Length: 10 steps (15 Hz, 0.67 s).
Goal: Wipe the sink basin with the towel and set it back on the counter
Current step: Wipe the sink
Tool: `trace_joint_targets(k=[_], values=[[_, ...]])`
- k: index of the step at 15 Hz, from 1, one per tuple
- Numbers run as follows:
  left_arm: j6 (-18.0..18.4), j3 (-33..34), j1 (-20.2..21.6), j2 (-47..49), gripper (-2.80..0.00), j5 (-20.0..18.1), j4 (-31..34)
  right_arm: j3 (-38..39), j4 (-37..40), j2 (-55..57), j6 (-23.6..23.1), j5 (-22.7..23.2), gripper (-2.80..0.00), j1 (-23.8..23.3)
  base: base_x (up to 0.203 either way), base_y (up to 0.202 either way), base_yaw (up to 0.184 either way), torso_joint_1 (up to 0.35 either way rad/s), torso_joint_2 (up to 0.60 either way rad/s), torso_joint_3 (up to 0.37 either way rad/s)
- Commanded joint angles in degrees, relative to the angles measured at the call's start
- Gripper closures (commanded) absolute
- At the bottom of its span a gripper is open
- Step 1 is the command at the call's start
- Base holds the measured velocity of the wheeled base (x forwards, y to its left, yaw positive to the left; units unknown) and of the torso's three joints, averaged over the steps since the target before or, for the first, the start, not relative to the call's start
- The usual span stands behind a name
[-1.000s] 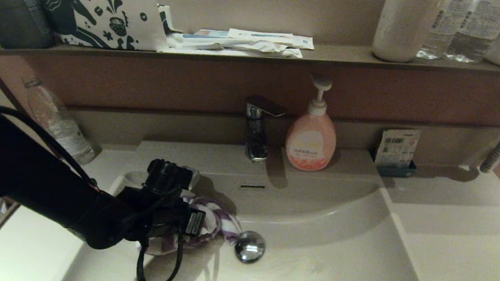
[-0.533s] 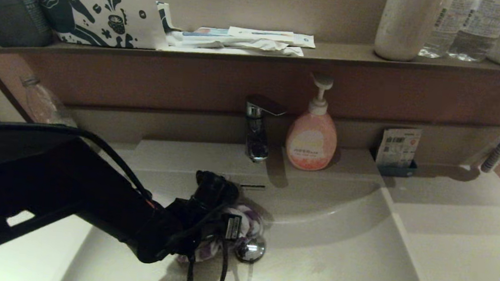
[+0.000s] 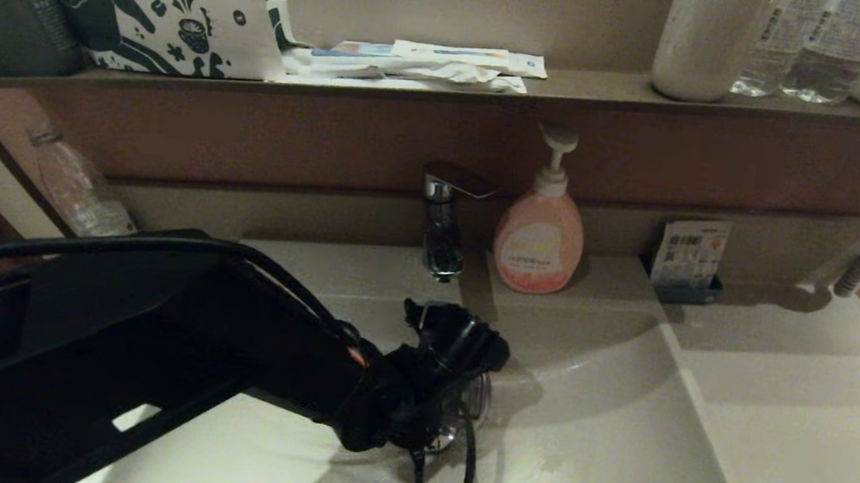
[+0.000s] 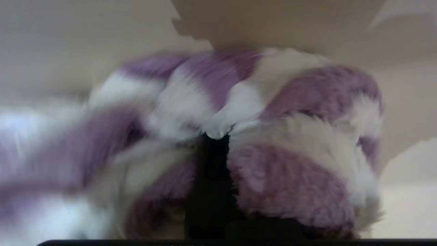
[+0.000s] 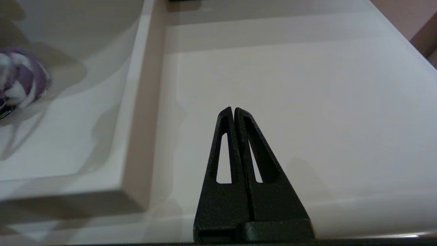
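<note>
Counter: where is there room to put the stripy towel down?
The smooth cream-white counter lies bare between the wide cream-white sink basin and its outer edge. Crowded: the back ledge by the pink soap bottle and chrome tap.

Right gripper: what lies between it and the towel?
In the right wrist view, only bare counter and the sink basin rim lie between the right gripper and the towel.

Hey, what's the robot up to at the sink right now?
The left gripper is down in the sink basin with the purple and white striped towel bunched in its shut fingers, wiping near the middle of the bowl, below the faucet. The right gripper is parked, shut and empty, above the counter beside the basin. The towel is not yet back on the counter.
</note>
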Motion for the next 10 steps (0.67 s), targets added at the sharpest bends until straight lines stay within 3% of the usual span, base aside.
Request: trace_joint_targets(k=[1, 3, 7, 10], values=[[-2.12, -5.89, -3.45, 0.89, 0.00, -0.28, 5.61, 0.00, -0.05, 0.07, 0.02, 0.00, 0.00, 0.00, 0.000, 0.000, 0.000, 0.000, 0.00, 0.000], [-2.76, -9.82, -5.92, 1.74, 0.00, -0.19, 8.96, 0.00, -0.05, 0.07, 0.02, 0.00, 0.00, 0.00, 0.000, 0.000, 0.000, 0.000, 0.00, 0.000], [-5.83, -11.13, -9.31, 0.93, 0.00, 0.17, 14.06, 0.00, -0.05, 0.07, 0.02, 0.00, 0.00, 0.00, 0.000, 0.000, 0.000, 0.000, 0.00, 0.000], [-10.57, -10.38, -11.60, -1.26, 0.00, 0.09, 21.07, 0.00, -0.05, 0.07, 0.02, 0.00, 0.00, 0.00, 0.000, 0.000, 0.000, 0.000, 0.00, 0.000]])
